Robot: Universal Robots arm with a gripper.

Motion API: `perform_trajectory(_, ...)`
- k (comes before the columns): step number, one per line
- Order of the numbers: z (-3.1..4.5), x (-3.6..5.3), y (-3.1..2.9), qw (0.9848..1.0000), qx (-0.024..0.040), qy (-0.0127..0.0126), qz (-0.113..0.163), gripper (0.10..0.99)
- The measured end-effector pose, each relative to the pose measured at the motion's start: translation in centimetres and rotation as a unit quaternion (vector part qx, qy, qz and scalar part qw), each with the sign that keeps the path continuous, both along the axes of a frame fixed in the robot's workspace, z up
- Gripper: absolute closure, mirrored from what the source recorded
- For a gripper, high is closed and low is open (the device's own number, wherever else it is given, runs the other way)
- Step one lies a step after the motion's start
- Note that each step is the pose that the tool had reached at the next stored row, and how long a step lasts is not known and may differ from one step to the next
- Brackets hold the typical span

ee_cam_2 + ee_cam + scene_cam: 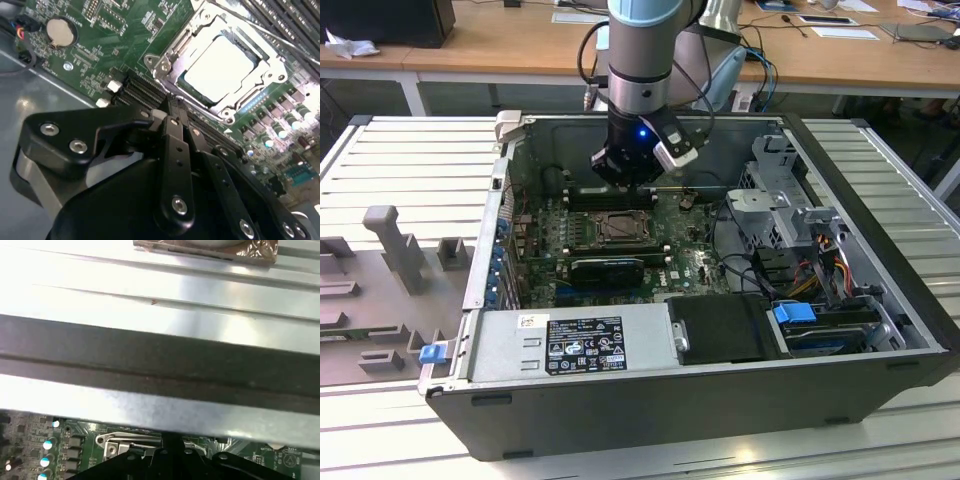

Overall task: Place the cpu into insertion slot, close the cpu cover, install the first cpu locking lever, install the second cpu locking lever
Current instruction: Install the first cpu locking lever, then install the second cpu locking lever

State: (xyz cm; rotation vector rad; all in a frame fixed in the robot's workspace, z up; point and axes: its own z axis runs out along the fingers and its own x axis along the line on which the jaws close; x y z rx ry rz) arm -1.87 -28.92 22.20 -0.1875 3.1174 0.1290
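Observation:
The cpu (220, 67), a flat square with a pale silvery top, lies in the insertion slot (618, 228) on the green board. The cpu cover (176, 49), a metal frame with a central window, lies flat around the chip. A thin metal lever rod (265, 32) runs along one side of the socket. My gripper (172, 106) hangs just beside a socket edge, its black fingers together with nothing visible between them. In the exterior view the gripper (628, 178) sits low inside the case, just behind the socket, over the memory slots. In the first wrist view the gripper (172, 441) is close above the board.
The open computer case (880, 250) surrounds the work. A long black ribbed block (608, 268) lies in front of the socket, with the power supply (570, 345) nearer still. A drive cage and cables (790, 215) fill the exterior view's right. A coin battery (61, 30) sits on the board.

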Motion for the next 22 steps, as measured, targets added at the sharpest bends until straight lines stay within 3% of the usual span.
perform_trajectory(17,0.03,-0.01,-0.91,1.0000,-0.0003,0.0001,0.000,0.980)
perform_trajectory(22,1.18,0.00,-0.97,1.0000,-0.0001,0.0001,0.000,0.980)
